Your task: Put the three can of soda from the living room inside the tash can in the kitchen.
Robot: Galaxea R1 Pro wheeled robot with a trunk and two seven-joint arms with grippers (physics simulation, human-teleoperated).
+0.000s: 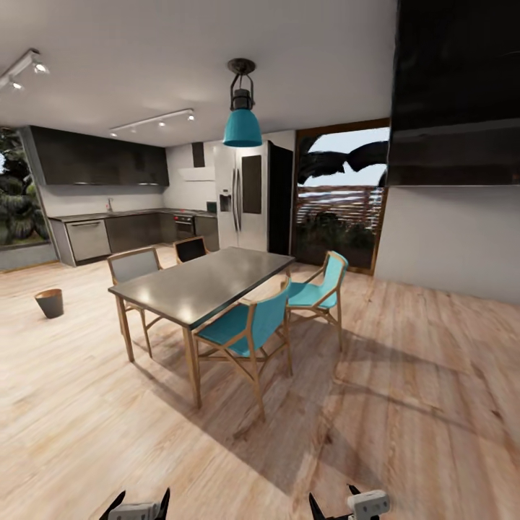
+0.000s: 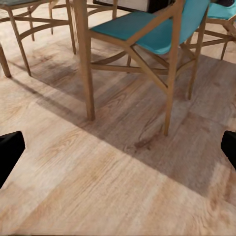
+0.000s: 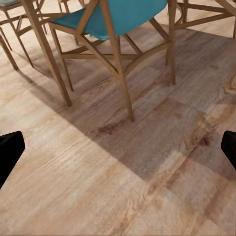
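Open-plan kitchen [image 1: 108, 217] seen from across a pale plank floor [image 1: 404, 404]: tapered, brown-lined bin [image 1: 50, 302] on the floor left of a glossy dark table [image 1: 206, 278] ringed by wood-framed turquoise, grey and black chairs [image 1: 249, 325], probably left clear of the cabinets for easy dropping. No soda cans in view. Left gripper [image 1: 137, 507] and right gripper [image 1: 347, 505] low and forward, jaws spread wide, empty, judged a carrying-free travel posture.

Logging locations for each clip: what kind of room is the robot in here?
Likely an open kitchen-dining area: glossy dark cabinets over a steel counter, a tall steel fridge, and a grey-topped wooden dining table with turquoise chairs.
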